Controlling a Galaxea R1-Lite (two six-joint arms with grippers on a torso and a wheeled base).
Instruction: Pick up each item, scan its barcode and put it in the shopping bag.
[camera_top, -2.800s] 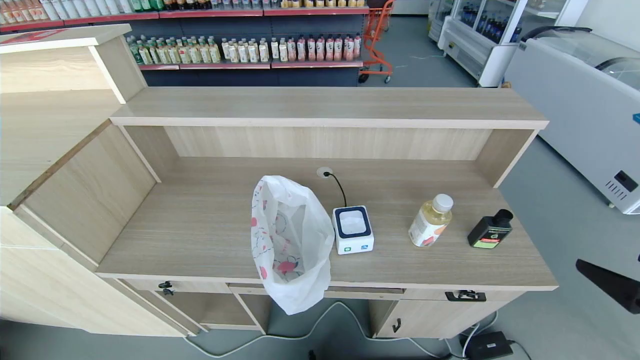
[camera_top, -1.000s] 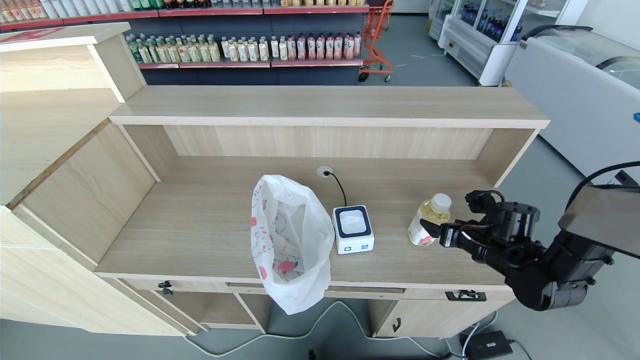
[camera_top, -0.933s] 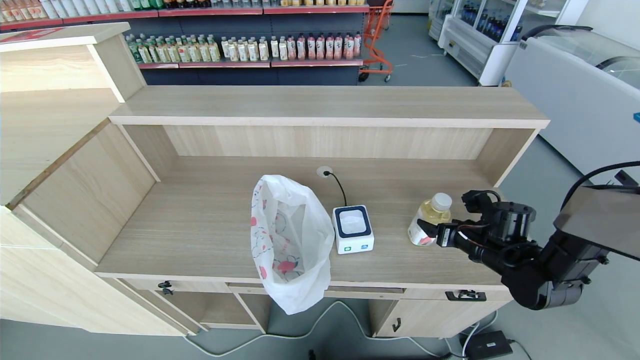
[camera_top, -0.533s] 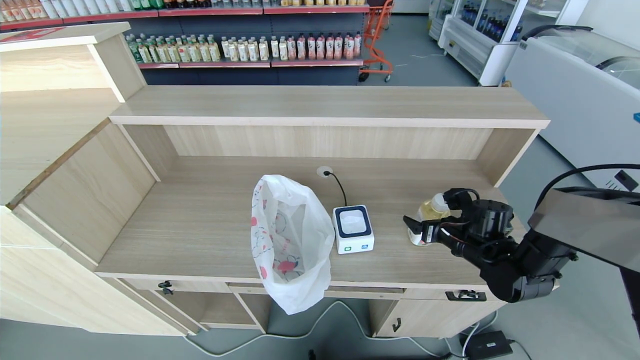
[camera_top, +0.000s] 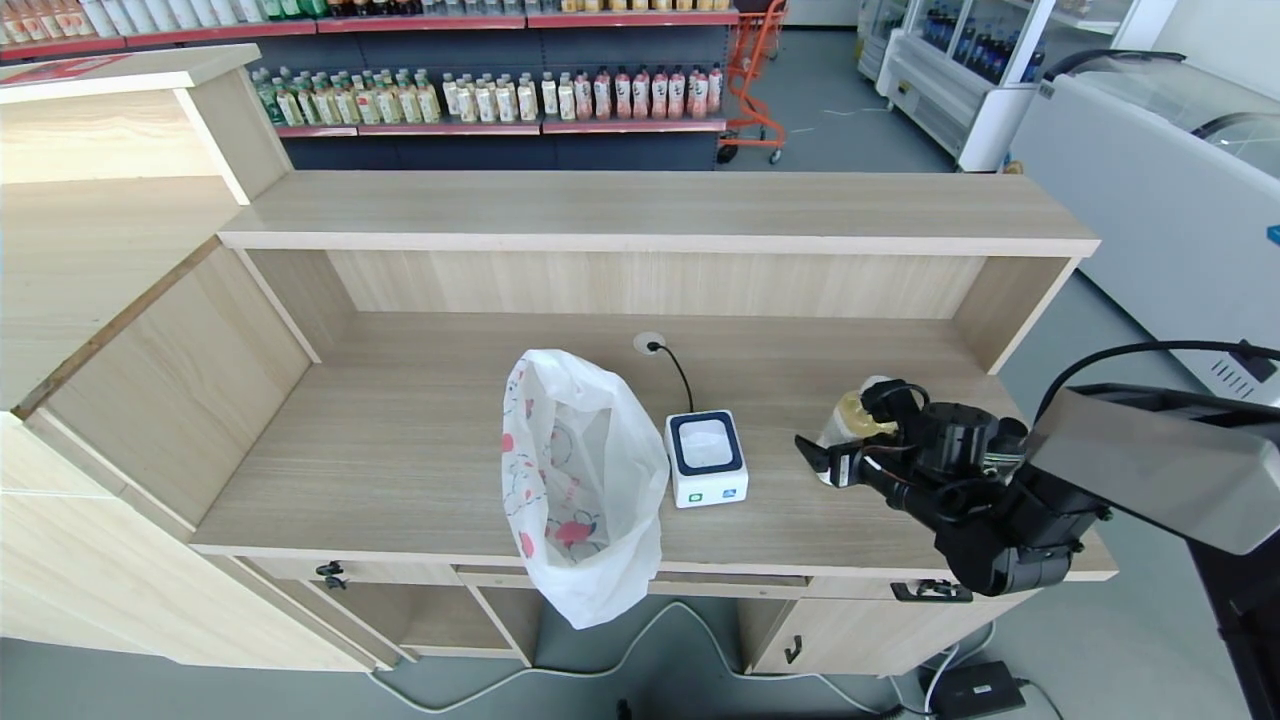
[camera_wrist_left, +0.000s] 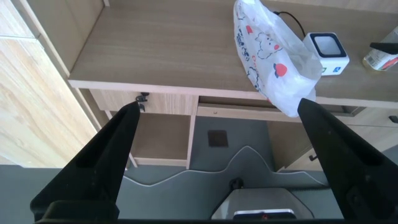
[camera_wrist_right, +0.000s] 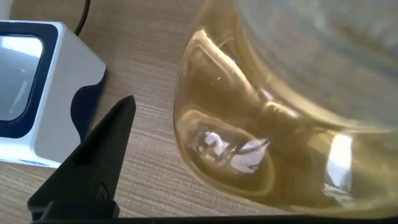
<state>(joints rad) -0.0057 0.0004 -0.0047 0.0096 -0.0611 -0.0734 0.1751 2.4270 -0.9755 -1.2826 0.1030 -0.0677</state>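
A clear bottle of yellow liquid with a white cap (camera_top: 848, 413) stands on the wooden counter (camera_top: 420, 450), right of the white barcode scanner (camera_top: 706, 458). My right gripper (camera_top: 835, 427) is open, its fingers on either side of the bottle's lower body. In the right wrist view the bottle (camera_wrist_right: 280, 124) sits very close, with a gap between it and one dark finger (camera_wrist_right: 93, 168), and the scanner (camera_wrist_right: 37, 93) lies just beyond. The white printed shopping bag (camera_top: 580, 480) stands open at the counter's front edge, left of the scanner. My left gripper (camera_wrist_left: 219, 106) hangs open, raised above counter height, well clear of the bag (camera_wrist_left: 273, 56).
A black cable (camera_top: 675, 370) runs from the scanner to a grommet at the back. A raised back shelf (camera_top: 650, 210) and side walls enclose the counter. Bare wood extends left of the bag. Drawers and handles (camera_top: 930, 592) are below the front edge.
My right arm came in from the right and slid left along the counter until its fingers straddled the bottle. It now covers the black bottle that stood at the far right.
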